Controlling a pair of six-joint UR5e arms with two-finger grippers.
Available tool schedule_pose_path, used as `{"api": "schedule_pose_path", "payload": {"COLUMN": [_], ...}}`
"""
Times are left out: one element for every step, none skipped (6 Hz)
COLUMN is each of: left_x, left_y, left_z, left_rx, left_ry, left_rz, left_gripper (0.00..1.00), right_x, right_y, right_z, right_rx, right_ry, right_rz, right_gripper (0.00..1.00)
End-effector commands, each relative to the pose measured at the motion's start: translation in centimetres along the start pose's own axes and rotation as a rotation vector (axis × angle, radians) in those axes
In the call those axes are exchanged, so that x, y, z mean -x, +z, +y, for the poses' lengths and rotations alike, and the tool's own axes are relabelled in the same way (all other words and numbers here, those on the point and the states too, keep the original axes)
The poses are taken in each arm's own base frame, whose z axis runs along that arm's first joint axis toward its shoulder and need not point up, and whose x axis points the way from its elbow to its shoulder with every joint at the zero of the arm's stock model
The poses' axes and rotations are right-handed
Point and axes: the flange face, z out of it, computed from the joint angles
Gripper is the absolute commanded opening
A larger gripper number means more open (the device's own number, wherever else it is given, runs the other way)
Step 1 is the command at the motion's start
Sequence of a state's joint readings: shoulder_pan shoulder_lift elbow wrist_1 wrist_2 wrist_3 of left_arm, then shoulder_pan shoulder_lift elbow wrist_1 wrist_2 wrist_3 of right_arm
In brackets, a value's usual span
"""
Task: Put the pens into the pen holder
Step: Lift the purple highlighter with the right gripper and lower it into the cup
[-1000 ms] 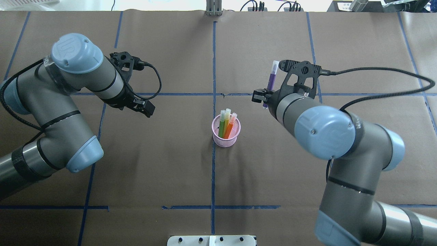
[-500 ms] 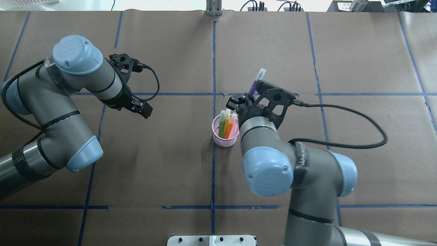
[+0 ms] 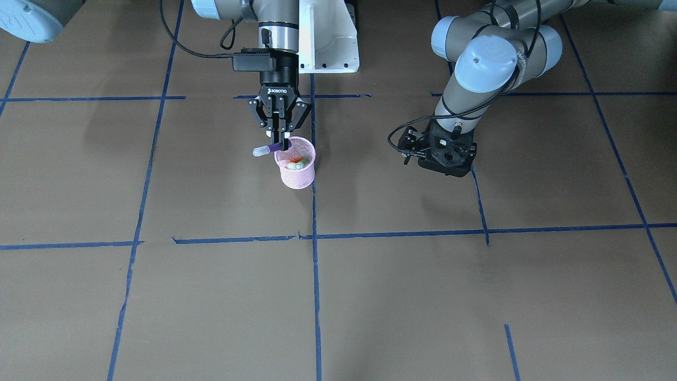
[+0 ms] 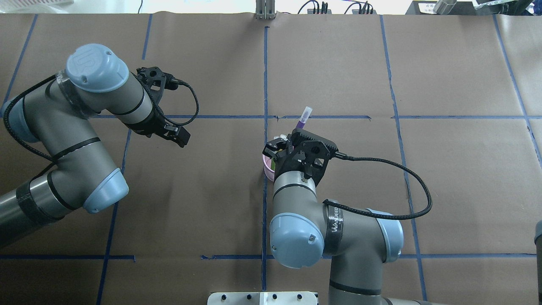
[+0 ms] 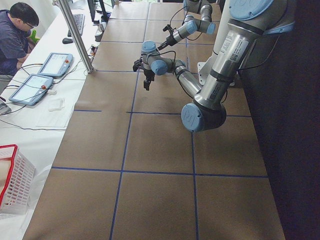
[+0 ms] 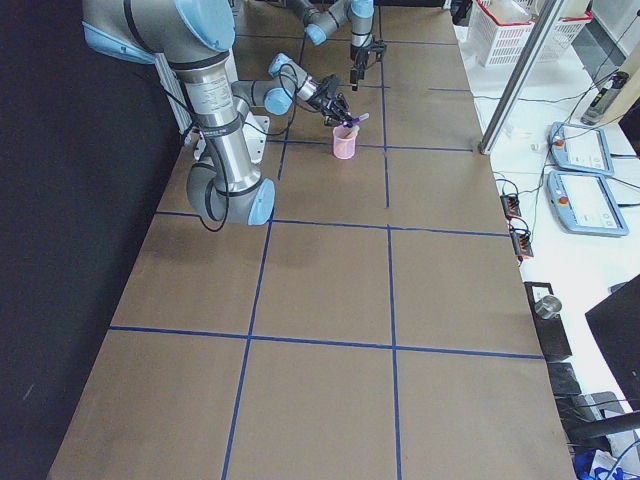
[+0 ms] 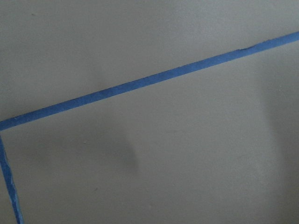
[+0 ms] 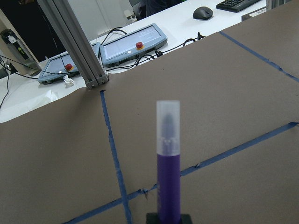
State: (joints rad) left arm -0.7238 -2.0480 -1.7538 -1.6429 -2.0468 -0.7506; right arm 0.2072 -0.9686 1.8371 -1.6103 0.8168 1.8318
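Observation:
The pink mesh pen holder (image 3: pixel 296 172) stands near the table's middle, with an orange pen (image 3: pixel 295 159) and a green pen (image 3: pixel 303 162) inside. My right gripper (image 3: pixel 279 144) is shut on the purple pen (image 3: pixel 271 147) and holds it tilted just above the holder's rim on the right, far side. The whitish cap end points away from the holder. The pen also shows in the overhead view (image 4: pixel 302 123) and the right wrist view (image 8: pixel 168 186). In the overhead view my right wrist hides most of the holder (image 4: pixel 266 163). My left gripper (image 4: pixel 181 136) hovers far to the left, empty; no fingertips show in its wrist view.
Blue tape lines (image 4: pixel 265 76) divide the brown table cover. The white robot base plate (image 3: pixel 328 42) is at the robot's side. Beyond the far edge stand a metal post (image 8: pixel 70 42), control tablets (image 8: pixel 135 39) and a seated person (image 5: pixel 15 30). A white basket (image 5: pixel 15 185) sits at the left end.
My right arm has swung left and drawn in, carrying the purple pen from right of the holder to just over it. The left arm has barely moved.

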Motion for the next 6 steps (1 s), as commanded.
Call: {"api": "schedule_pose_path", "payload": {"left_x": [-0.1,-0.1,-0.1,-0.1,-0.1,-0.1], "left_y": [0.0,0.0,0.0,0.0,0.0,0.0], "left_z": [0.0,0.0,0.0,0.0,0.0,0.0], "left_rx": [0.001,0.001,0.003,0.003,0.003,0.003], "left_ry": [-0.001,-0.001,0.000,0.000,0.000,0.000], "left_rz": [0.002,0.002,0.004,0.004,0.004,0.004], "left_gripper": [1.00,1.00,1.00,1.00,1.00,1.00], "right_x": [0.6,1.4,1.4,1.1,1.4,1.7], "right_y": [0.8,1.4,1.3,1.3,1.1,0.4], "right_z": [1.9,2.6,2.7,2.9,2.8,2.5], "right_rx": [-0.031,-0.056,-0.054,-0.051,-0.041,-0.009], "right_ry": [-0.023,-0.011,-0.014,-0.028,-0.029,-0.046], "right_rz": [0.007,0.009,0.008,0.010,0.008,0.003], "right_gripper": [0.00,0.02,0.32,0.99,1.00,1.00]}}
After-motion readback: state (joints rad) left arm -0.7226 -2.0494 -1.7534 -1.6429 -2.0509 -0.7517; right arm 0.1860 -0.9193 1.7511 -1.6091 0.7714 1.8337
